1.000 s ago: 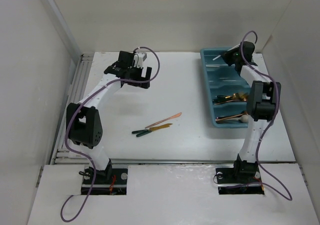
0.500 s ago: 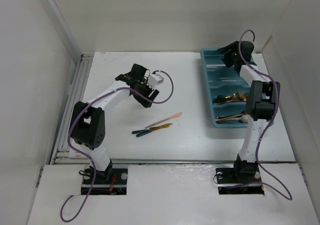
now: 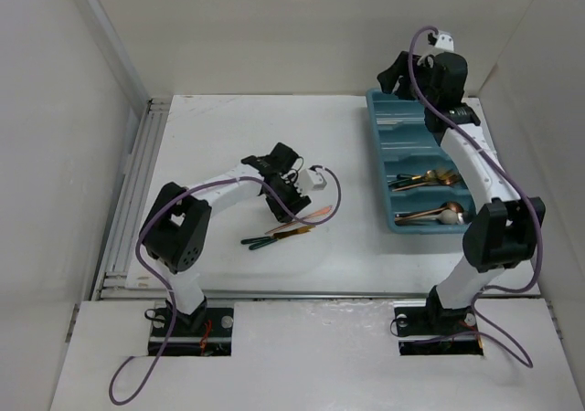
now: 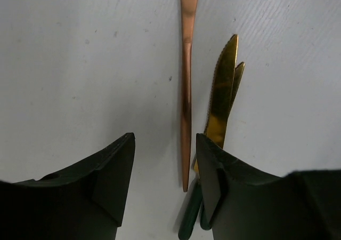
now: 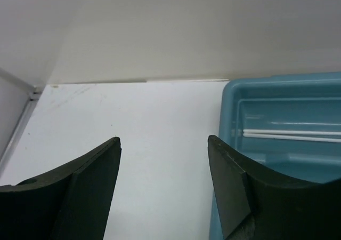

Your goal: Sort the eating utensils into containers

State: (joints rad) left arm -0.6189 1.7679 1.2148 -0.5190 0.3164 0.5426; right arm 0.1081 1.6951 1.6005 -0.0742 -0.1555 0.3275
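While the left gripper (image 4: 164,138) hangs low over the table (image 4: 80,64), its jaws stand partly apart and clamp nothing. The near end of a slim copper utensil (image 4: 185,90) lies between the fingers, closer to the finger on the right of the wrist view. Obstruction: a gold serrated knife (image 4: 221,96) lies just beside the copper piece, with a dark green handle (image 4: 190,218) running in beside that same finger. The right gripper (image 5: 163,138) is raised above the far end of the teal tray (image 5: 230,106), jaws wide and empty. Two white sticks (image 5: 287,133) lie in the far slot. Gold utensils (image 3: 425,179) occupy the two near slots.
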